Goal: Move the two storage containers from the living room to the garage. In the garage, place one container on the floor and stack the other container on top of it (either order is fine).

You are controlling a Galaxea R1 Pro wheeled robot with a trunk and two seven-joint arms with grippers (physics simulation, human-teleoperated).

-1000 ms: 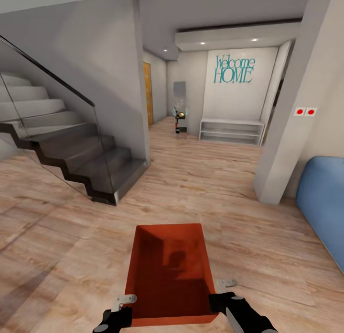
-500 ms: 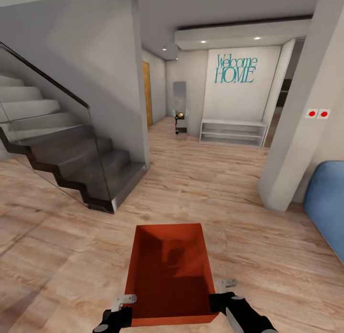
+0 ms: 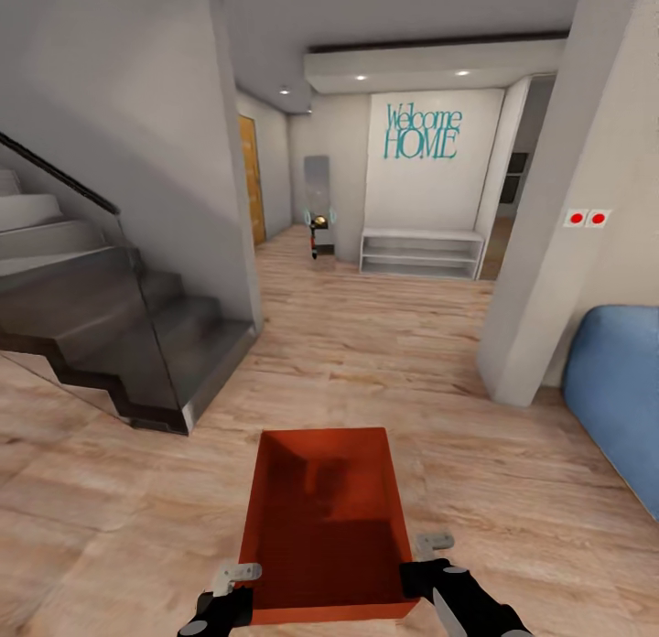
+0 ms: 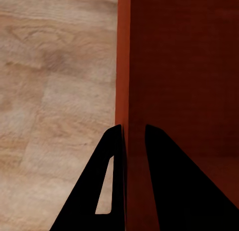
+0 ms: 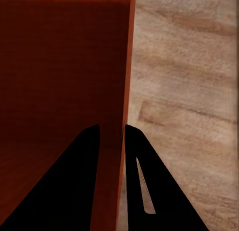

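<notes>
storage container (image 3: pixel 325 518) pinched between left hand (image 3: pixel 240 589) and right hand (image 3: pixel 416 557).

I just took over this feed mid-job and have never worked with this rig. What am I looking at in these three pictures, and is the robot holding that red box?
The big picture comes from a camera on the robot's head, looking forward and down. The two black grippers at its bottom edge are the robot's own: the left gripper and the right gripper. Between them is an orange-red storage container, open-topped and empty.

The other two pictures come from cameras near each gripper, looking along its two black fingers. In each, a side wall of the container runs between the fingers, so both grippers are clamped on it and the bin is carried above the wood-plank floor.

Ahead are a staircase, a "Welcome HOME" sign over a low shelf, and part of a blue sofa.
</notes>
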